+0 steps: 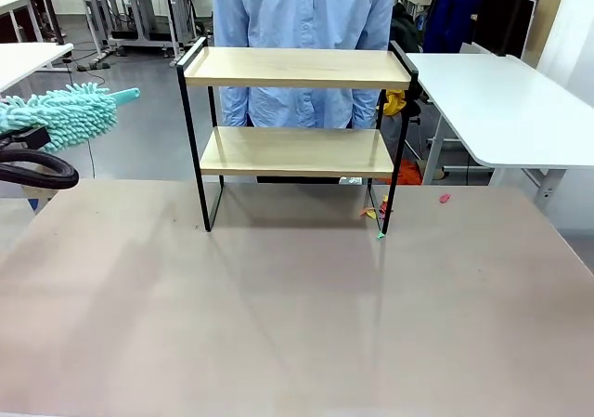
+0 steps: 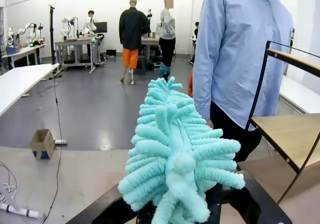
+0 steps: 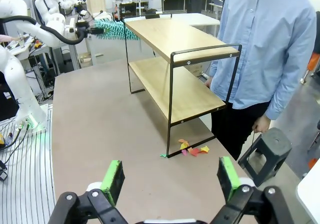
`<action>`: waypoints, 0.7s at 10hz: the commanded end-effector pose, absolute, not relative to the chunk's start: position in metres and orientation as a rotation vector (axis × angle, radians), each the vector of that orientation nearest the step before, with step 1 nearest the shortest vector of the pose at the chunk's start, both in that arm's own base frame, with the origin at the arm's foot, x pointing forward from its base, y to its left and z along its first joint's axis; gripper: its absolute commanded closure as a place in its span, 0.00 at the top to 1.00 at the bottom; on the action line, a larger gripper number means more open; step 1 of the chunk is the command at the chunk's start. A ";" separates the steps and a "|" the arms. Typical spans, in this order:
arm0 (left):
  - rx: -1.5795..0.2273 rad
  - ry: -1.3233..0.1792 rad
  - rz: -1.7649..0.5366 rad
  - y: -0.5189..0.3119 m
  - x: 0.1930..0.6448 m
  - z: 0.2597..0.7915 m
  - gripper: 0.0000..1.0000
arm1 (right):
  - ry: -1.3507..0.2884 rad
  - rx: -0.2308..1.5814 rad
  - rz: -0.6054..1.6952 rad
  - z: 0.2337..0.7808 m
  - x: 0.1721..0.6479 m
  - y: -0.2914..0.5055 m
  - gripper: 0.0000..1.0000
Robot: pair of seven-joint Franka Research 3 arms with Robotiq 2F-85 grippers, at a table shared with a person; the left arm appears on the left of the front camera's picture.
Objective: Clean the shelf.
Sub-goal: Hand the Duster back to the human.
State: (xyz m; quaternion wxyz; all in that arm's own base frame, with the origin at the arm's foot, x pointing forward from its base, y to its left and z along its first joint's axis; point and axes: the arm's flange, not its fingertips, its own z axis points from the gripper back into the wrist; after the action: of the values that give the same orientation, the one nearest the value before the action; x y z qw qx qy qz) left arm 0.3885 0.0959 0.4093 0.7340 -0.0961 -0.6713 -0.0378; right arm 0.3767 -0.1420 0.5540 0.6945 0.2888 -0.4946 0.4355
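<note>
Near the far edge of the table stands the shelf, both boards bare, a person close behind it. Off its left end, the left gripper is clamped on a teal duster, head aimed at the top board, the sweep likely done. Open table separates them. The right gripper hangs wide open, empty. Paper scraps lie by one leg.
</note>
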 end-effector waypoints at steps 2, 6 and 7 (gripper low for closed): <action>-0.191 -1.491 -0.094 0.096 0.386 0.418 0.17 | -1.116 0.647 0.978 0.557 0.378 -0.143 1.00; -0.191 -1.491 -0.094 0.096 0.386 0.418 0.17 | -1.116 0.647 0.978 0.557 0.378 -0.143 1.00; -0.191 -1.491 -0.094 0.096 0.386 0.418 0.17 | -1.116 0.647 0.978 0.557 0.378 -0.143 1.00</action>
State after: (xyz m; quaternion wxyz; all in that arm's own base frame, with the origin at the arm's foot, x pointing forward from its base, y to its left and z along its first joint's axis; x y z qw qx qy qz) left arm 0.3870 0.0949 0.4156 0.7336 -0.0907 -0.6724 -0.0390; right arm 0.3767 -0.1420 0.5540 0.6945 0.2888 -0.4946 0.4355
